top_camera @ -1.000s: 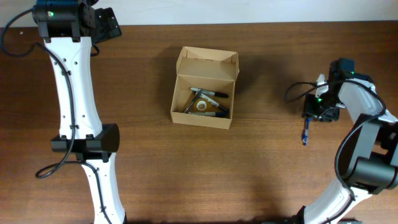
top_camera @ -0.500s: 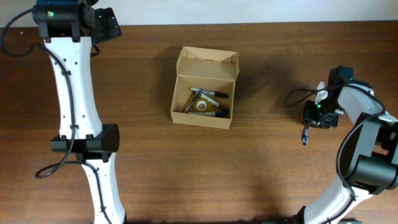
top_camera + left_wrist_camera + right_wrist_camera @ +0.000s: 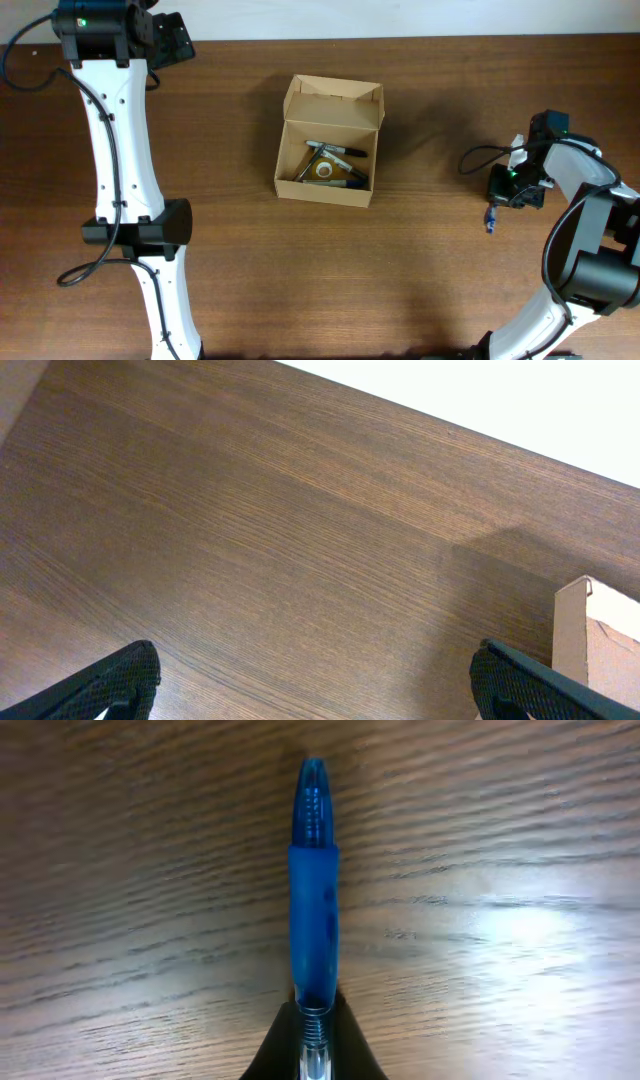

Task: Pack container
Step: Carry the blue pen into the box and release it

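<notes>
The container (image 3: 331, 140) is a tan cardboard box in the middle of the table. Its flap lid (image 3: 334, 101) stands open at the far side. Inside lie several dark pens and markers and a small tape roll (image 3: 324, 171). A corner of the box also shows in the left wrist view (image 3: 573, 630). A blue pen (image 3: 490, 219) lies on the wood at the right. My right gripper (image 3: 512, 190) is shut on the blue pen (image 3: 314, 880), and the jaws (image 3: 313, 1012) pinch its clear barrel. My left gripper (image 3: 172, 40) is open and empty at the far left (image 3: 315, 685).
The white left arm (image 3: 120, 180) runs down the left side of the table. A black cable (image 3: 478, 152) loops beside the right wrist. The table's far edge meets a white wall (image 3: 520, 400).
My right gripper has slid a little toward the table's front along the blue pen, and less of the pen now shows. The left arm and the box have not moved.
</notes>
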